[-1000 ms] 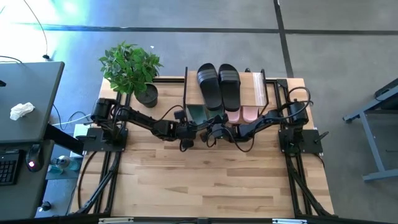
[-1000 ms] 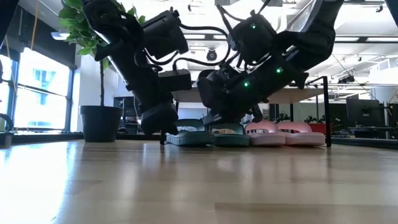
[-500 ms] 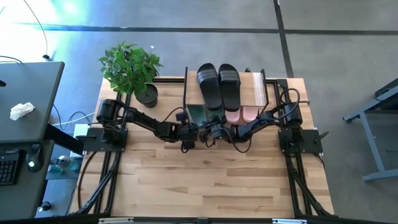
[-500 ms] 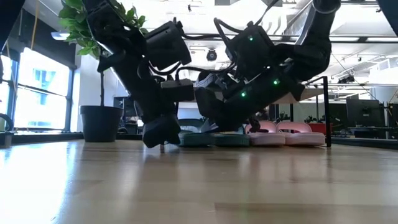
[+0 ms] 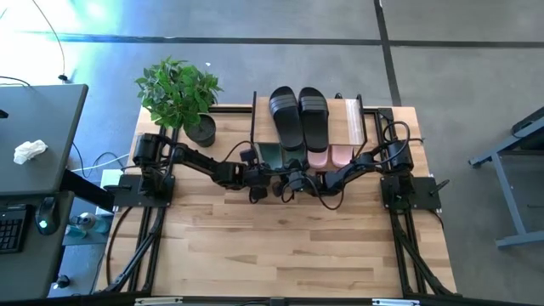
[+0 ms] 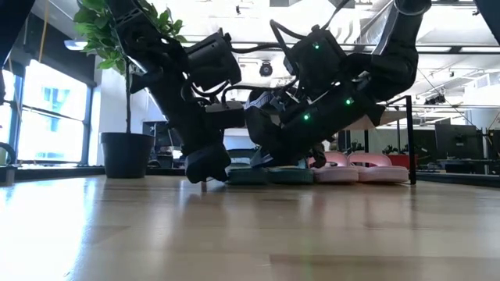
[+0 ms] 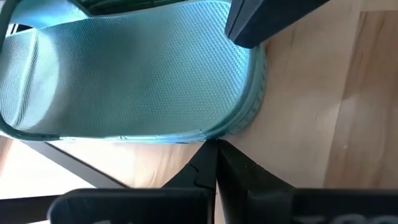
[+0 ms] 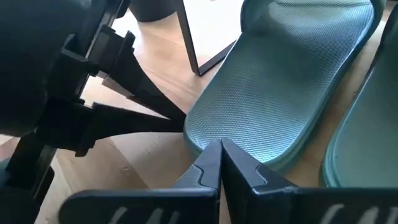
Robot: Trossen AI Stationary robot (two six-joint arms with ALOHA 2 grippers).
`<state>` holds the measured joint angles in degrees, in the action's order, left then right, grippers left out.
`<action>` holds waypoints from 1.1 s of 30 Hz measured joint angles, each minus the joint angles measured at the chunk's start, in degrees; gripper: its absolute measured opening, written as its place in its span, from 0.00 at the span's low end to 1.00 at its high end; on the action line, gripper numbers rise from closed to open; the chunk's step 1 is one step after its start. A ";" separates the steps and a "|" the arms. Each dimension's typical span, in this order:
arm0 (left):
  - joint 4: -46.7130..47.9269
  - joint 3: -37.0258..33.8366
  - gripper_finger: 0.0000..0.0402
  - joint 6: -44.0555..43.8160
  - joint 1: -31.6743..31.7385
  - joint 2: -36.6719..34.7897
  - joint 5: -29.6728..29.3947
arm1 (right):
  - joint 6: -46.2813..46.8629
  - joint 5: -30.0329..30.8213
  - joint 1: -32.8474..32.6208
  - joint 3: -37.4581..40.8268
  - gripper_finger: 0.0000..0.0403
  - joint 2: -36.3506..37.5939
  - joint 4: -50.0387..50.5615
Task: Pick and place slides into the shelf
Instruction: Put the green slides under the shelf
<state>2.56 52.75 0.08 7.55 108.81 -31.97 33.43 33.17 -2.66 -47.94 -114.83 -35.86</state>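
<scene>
The shelf stands at the table's far edge. Two black slides lie on its top board. Under it on the table sit two dark green slides and two pale pink slides, heels toward the near edge. Both grippers meet at the heel of the left green slide. My left gripper is shut at that heel, coming from the left. My right gripper is shut at the same heel, coming from the right. The second green slide lies beside it. My left gripper has its shut fingertips against the rounded heel rim of the left green slide, low by the table and slanting from the near-left side. The slide lies flat on the table. My right gripper's shut fingertips meet the same slide's heel edge, slanting down from the near-right side. Whether they lie on the footbed or only against the rim, I cannot tell.
A potted plant stands at the table's far left corner, left of the shelf. The shelf's thin black frame post rises just beside the left green slide. The slatted tabletop stretches toward the near edge.
My left gripper has come down to the tabletop and moved right, toward the left green slide's heel. My right gripper has shifted a little to the left, toward the same heel. Both have stayed shut.
</scene>
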 joint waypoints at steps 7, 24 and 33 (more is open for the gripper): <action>-3.21 -0.01 0.00 2.90 0.00 0.07 -0.86 | -1.33 -1.11 0.00 -0.07 0.00 0.00 -2.10; 6.07 0.92 0.00 2.27 -1.96 0.04 -0.89 | -0.74 -5.22 -0.52 -0.07 0.00 0.82 -0.83; 2.58 0.85 0.00 4.43 -9.49 -1.01 -0.83 | -6.52 -6.63 -4.96 0.02 0.00 11.82 14.83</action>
<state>5.14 53.60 4.51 -1.93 107.81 -32.80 26.91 26.54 -7.61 -47.92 -103.01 -21.03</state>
